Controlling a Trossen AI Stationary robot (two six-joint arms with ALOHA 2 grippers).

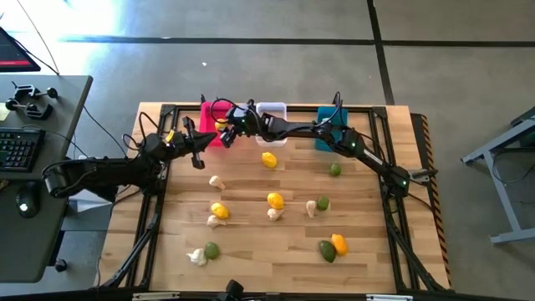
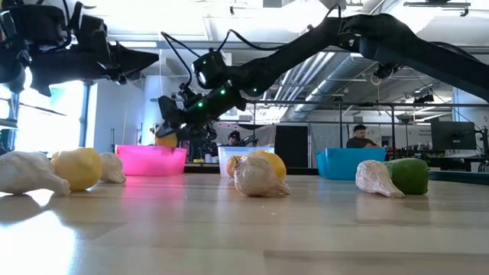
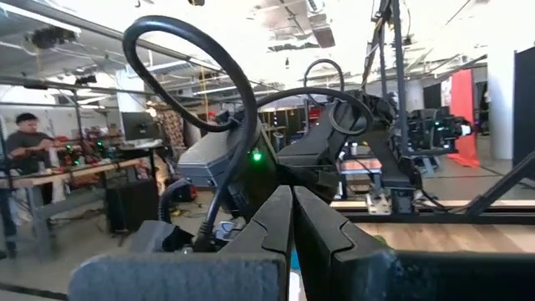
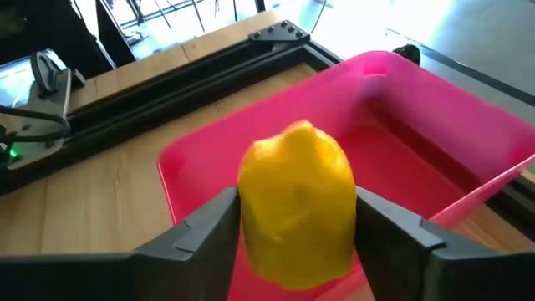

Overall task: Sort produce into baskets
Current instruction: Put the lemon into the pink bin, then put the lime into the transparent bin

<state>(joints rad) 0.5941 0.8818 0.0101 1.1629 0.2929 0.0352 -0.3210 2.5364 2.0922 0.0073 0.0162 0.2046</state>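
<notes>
Lemon [image 4: 297, 209] sits between right gripper's [image 4: 297, 238] jaws above the pink basket [image 4: 435, 117], drop step; next, close after release; left gripper [image 3: 292, 242] idle, jaws pressed together.

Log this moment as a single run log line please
right tool: over pink basket, lemon between fingers | left tool: shut, empty, waiting at table's left | stage: lemon drop-off

place: workshop-lab | evidence: exposed ceiling ducts [image 2: 306, 72]; equipment benches [image 3: 79, 171]
</notes>
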